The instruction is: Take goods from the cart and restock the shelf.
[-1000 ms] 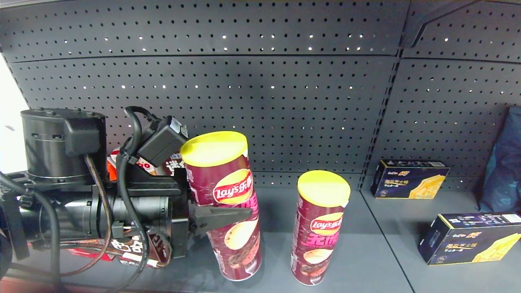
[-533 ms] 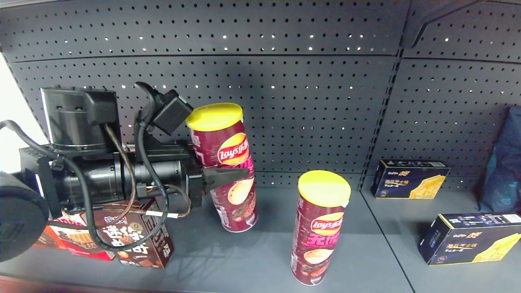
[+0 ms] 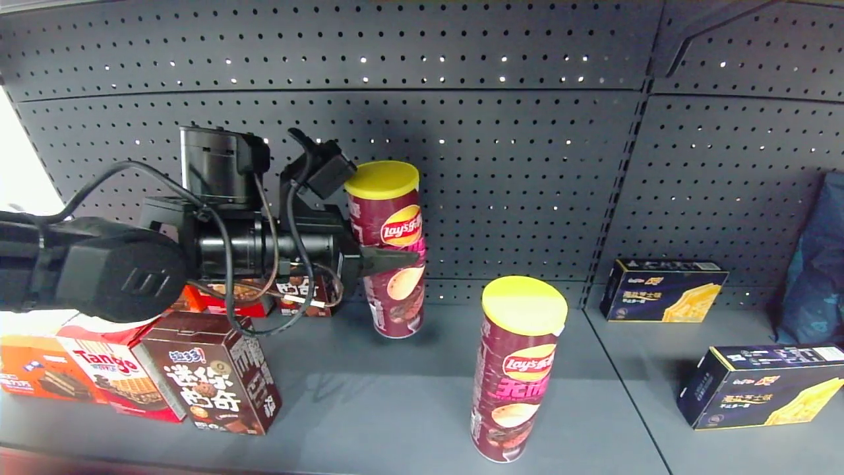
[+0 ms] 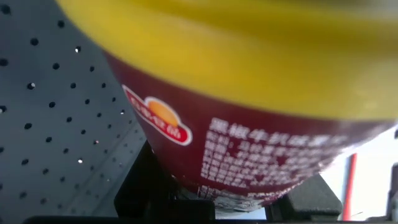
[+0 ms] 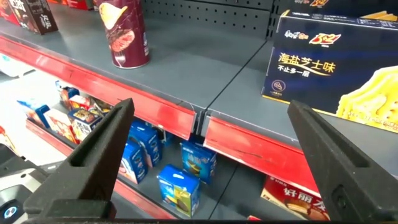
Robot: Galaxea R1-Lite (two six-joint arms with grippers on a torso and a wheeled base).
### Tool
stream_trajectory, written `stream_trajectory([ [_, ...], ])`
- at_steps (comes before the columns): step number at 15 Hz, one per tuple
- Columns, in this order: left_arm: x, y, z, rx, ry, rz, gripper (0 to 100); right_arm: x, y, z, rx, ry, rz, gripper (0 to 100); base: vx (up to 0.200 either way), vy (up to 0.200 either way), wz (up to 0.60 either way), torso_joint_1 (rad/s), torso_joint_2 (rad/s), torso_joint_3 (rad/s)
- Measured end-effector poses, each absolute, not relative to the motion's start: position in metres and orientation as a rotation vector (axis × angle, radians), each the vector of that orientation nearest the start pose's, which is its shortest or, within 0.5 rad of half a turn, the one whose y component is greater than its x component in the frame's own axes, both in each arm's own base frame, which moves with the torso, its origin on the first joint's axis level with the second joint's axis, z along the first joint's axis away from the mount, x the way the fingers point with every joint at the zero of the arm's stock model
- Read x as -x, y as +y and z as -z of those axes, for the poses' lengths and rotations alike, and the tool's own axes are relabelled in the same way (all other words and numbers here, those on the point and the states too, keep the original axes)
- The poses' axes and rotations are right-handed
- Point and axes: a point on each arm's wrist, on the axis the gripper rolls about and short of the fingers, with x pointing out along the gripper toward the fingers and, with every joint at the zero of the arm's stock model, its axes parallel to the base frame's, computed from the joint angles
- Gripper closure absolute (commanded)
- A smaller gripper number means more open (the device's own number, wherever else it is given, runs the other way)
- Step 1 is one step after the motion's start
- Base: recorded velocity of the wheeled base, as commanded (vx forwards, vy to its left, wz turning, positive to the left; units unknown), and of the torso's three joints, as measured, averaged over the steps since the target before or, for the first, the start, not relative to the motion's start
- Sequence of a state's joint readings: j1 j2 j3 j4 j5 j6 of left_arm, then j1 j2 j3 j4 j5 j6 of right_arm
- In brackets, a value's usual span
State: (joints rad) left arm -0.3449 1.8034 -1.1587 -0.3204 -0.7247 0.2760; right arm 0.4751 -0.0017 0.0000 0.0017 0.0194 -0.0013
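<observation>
My left gripper [image 3: 401, 258] is shut on a maroon chips can with a yellow lid [image 3: 390, 245], held upright and slightly tilted near the pegboard back. Its base is at or just above the grey shelf [image 3: 369, 402]; I cannot tell whether it touches. The same can [image 4: 249, 155] is close up in the left wrist view. A second identical can [image 3: 519, 373] stands on the shelf, nearer the front and to the right. My right gripper [image 5: 217, 168] hangs open in front of the shelf's red edge, with the standing can [image 5: 124, 31] farther off.
Snack boxes stand at the left: a brown one [image 3: 212, 376], a red wafer box [image 3: 109, 382] and more behind the arm. Two dark blue boxes [image 3: 667, 290] [image 3: 765, 386] and a blue bag [image 3: 817, 264] occupy the right bay. Lower shelf goods [image 5: 180, 180] show below.
My left arm has carried the can away from the front toward the back of the shelf and a little to the right. The boxes at the left have come into view.
</observation>
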Motion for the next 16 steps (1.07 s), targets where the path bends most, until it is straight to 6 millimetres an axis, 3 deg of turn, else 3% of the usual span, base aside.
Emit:
stream_trajectory([
  [7,-0.364,-0.166,-0.193,-0.196,0.162,1.233,100,0.021,-0.010,-0.075,0.001,0.000,-0.495,0,0.000,0.000,0.00,0.000,0.00,0.000],
  [11,-0.375,-0.177,-0.176,-0.187,0.195,1.252,100,0.021,-0.010,-0.075,0.001,0.000,-0.494,0,0.000,0.000,0.00,0.000,0.00,0.000],
  [16,-0.384,-0.183,-0.170,-0.159,0.252,1.289,100,0.021,-0.010,-0.075,0.001,0.000,-0.494,0,0.000,0.000,0.00,0.000,0.00,0.000],
])
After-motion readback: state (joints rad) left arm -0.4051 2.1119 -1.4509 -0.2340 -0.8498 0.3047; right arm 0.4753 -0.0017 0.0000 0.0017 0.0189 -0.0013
